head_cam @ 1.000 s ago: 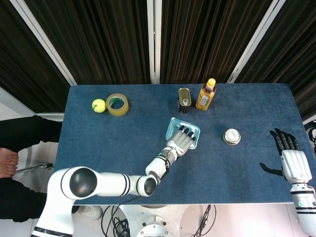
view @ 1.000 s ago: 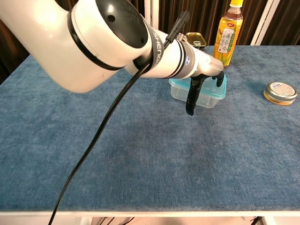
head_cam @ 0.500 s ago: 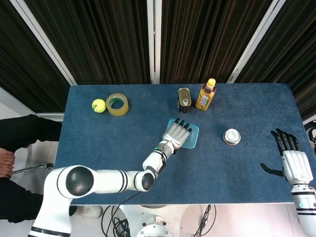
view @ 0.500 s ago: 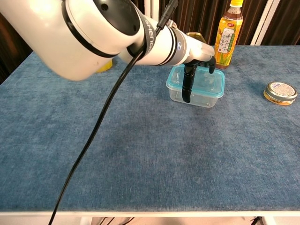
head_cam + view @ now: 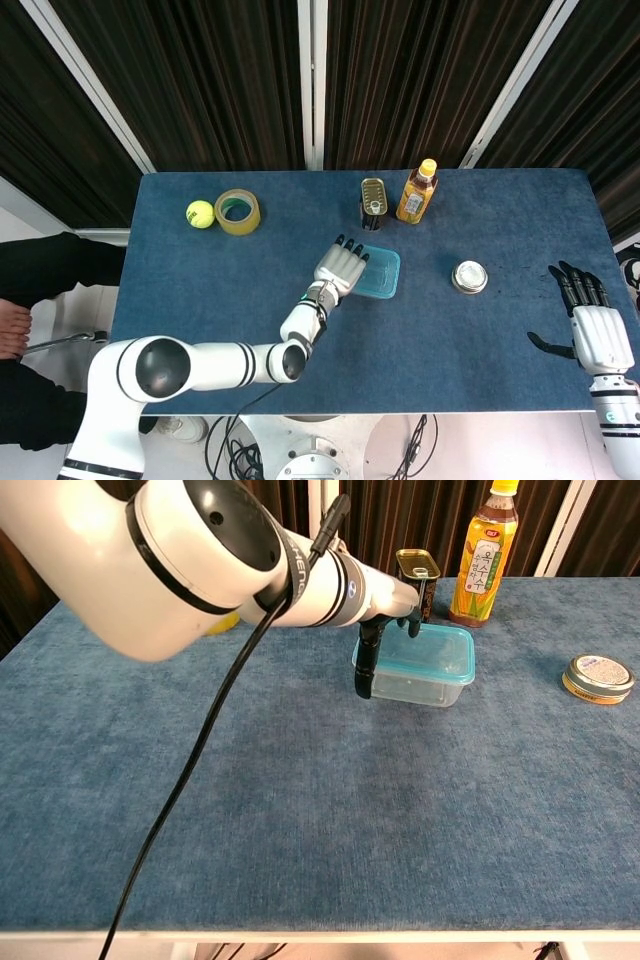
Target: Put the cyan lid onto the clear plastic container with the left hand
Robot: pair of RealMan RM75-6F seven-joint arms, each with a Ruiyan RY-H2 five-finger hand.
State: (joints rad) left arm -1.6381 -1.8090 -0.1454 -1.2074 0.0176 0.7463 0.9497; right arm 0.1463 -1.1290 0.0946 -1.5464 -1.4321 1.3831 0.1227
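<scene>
Blue tabletop (image 5: 250,290): 1 lidded container (image 5: 378,272), 2 robot hands, both empty.

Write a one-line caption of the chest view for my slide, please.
Left hand open at the left edge of the clear plastic container, cyan lid already resting on top.

The blue tabletop (image 5: 200,290) carries a tennis ball (image 5: 200,213) beside a tape roll (image 5: 238,211), a tin can (image 5: 373,201) next to a juice bottle (image 5: 417,192), the lidded clear plastic container (image 5: 378,272), and a small round tin (image 5: 468,276).
</scene>
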